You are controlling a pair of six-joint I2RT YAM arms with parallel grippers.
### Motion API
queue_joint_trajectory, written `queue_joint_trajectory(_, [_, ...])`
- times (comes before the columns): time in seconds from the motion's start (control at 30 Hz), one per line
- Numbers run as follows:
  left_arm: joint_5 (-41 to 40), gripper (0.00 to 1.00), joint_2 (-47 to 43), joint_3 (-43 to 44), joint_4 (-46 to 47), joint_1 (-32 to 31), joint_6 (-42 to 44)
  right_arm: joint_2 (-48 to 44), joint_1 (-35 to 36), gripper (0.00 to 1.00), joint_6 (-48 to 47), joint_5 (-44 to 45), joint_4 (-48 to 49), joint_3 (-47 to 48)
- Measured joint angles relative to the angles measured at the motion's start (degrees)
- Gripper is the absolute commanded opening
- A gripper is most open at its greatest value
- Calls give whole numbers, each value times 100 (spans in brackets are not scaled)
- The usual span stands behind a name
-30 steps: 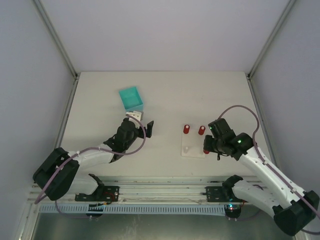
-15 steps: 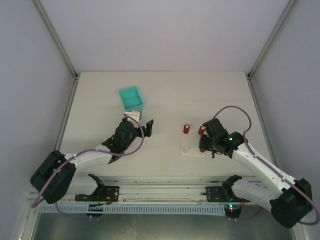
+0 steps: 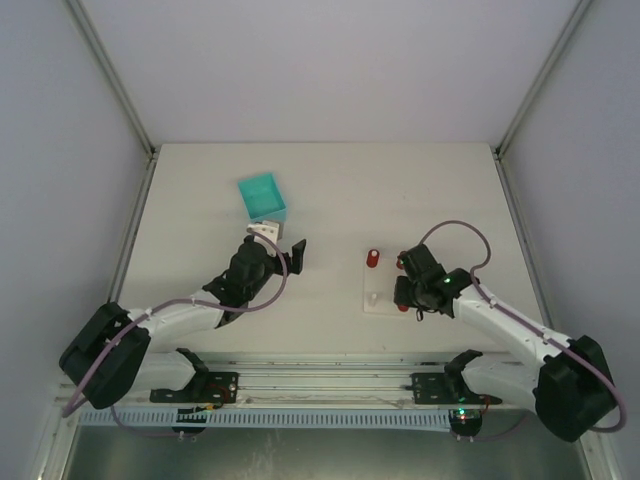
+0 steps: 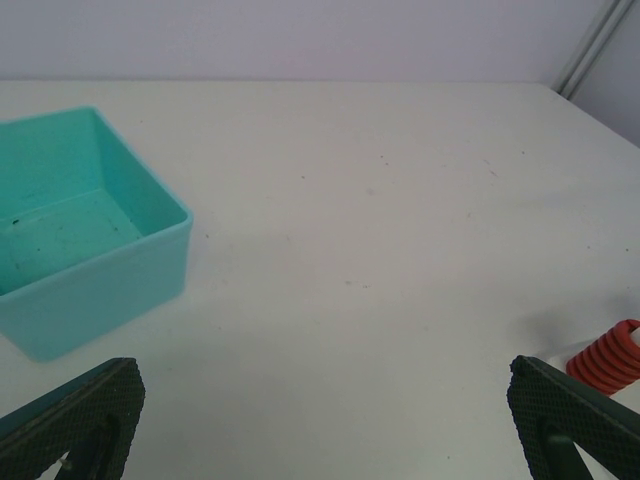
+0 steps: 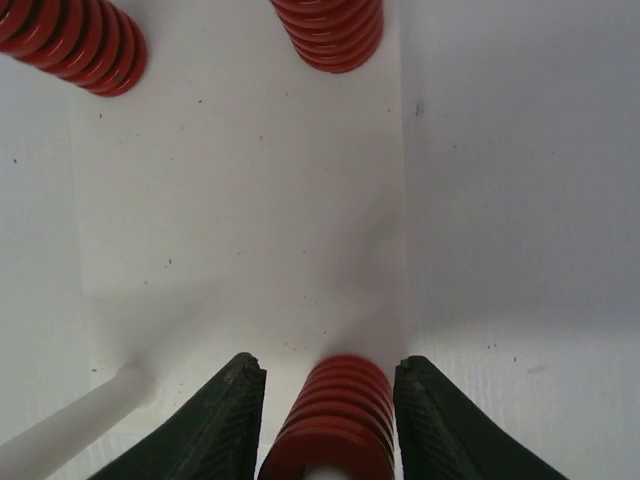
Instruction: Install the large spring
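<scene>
A large red spring (image 5: 335,410) stands on the white base plate (image 5: 240,230) at its near right corner, with a white peg end showing in its coil. My right gripper (image 5: 328,362) is opening around this spring, one finger on each side. From above, the right gripper (image 3: 405,298) covers that corner of the plate (image 3: 385,290). Two more red springs (image 5: 75,45) (image 5: 330,30) stand upright at the plate's far side. A bare white peg (image 5: 60,430) rises at the plate's near left. My left gripper (image 3: 282,243) is open and holds nothing.
A teal open box (image 3: 262,197) sits at the back left, empty in the left wrist view (image 4: 70,230). The left gripper (image 4: 325,420) hovers over bare table, with one red spring (image 4: 608,355) at its far right. Grey walls close in the table.
My right arm has lowered over the plate, bringing the large spring down at its near right corner. The left arm has barely shifted.
</scene>
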Motion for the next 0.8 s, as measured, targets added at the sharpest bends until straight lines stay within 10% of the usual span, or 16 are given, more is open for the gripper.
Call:
queue_joint_trajectory(0.6, [-431, 99, -1185, 302, -1775, 240, -431, -1473, 0, 98, -640, 170, -745, 1075])
queue_joint_trajectory(0.8, [-577, 91, -612, 1163, -2310, 855, -597, -1508, 0, 99, -1067, 555, -518, 1154])
